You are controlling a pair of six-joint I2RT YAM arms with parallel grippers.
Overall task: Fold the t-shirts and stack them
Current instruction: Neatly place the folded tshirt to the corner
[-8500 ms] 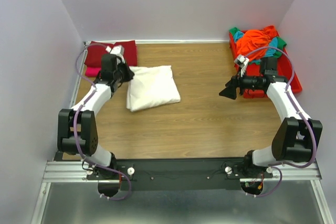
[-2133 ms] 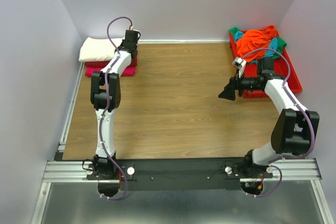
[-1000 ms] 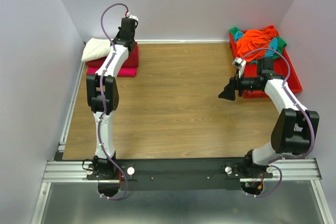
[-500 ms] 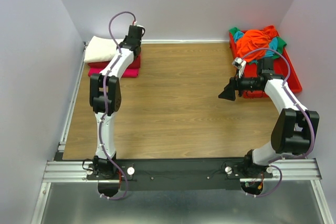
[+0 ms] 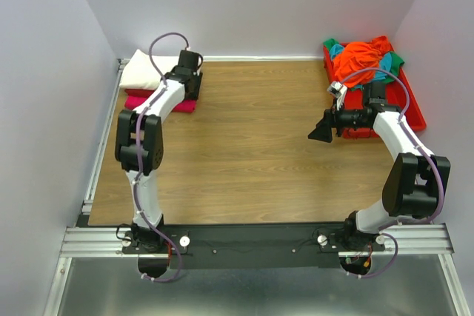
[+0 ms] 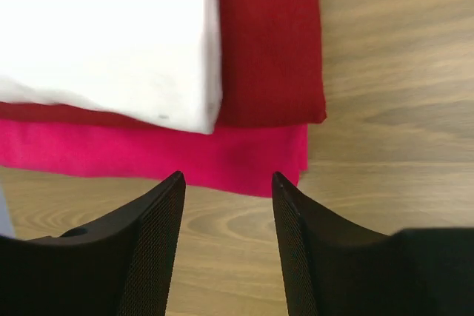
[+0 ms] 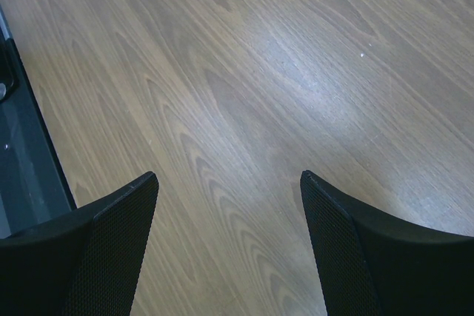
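A folded cream-white t-shirt [image 5: 147, 69] [image 6: 104, 35] lies on top of a dark red t-shirt [image 6: 270, 42] and a bright pink t-shirt [image 5: 159, 103] [image 6: 148, 157], stacked at the back left corner. My left gripper [image 5: 191, 85] [image 6: 227, 179] hovers open and empty over bare wood by the stack's right front corner. An orange t-shirt [image 5: 366, 57] is heaped with teal [image 5: 337, 51] and green [image 5: 398, 58] ones at the back right. My right gripper [image 5: 321, 129] [image 7: 228, 175] is open and empty above the table, left of that heap.
The heap of loose shirts sits in a rigid red tray [image 5: 415, 112] against the right wall. Walls close in the table at the left, back and right. A metal rail [image 5: 104, 138] runs along the left edge.
The left gripper has let go of the cream-white shirt, which now lies flat on the stack, and has opened and drawn back. The right arm has not moved.
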